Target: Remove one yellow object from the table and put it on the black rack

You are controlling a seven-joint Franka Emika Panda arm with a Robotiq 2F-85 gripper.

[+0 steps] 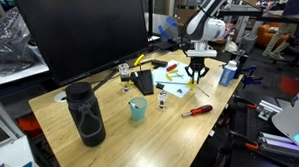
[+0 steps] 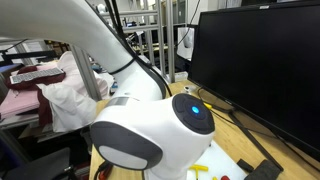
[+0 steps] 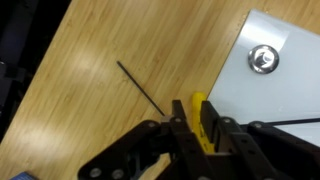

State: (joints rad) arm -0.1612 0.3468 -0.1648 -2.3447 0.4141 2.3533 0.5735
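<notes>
My gripper [image 1: 197,72] hangs over the far side of the light wood table [image 1: 112,145], fingers down. In the wrist view the gripper [image 3: 196,125] is shut on a yellow object [image 3: 198,105], a thin stick standing between the two black fingers with its tip poking out past them. Its yellow tip shows under the fingers in an exterior view [image 1: 195,82]. The black rack [image 1: 141,82] stands near the table's middle, apart from the gripper. Another yellow piece [image 1: 139,62] lies just behind the rack. More yellow pieces [image 2: 201,171] show low in an exterior view.
A white sheet [image 3: 270,100] with a small silver round thing [image 3: 263,58] lies beside the gripper. A thin black wire [image 3: 140,86] lies on the wood. A teal cup [image 1: 137,109], dark bottle [image 1: 86,114], red-handled screwdriver [image 1: 197,110] and big monitor [image 1: 83,31] stand around. The arm [image 2: 150,130] fills one view.
</notes>
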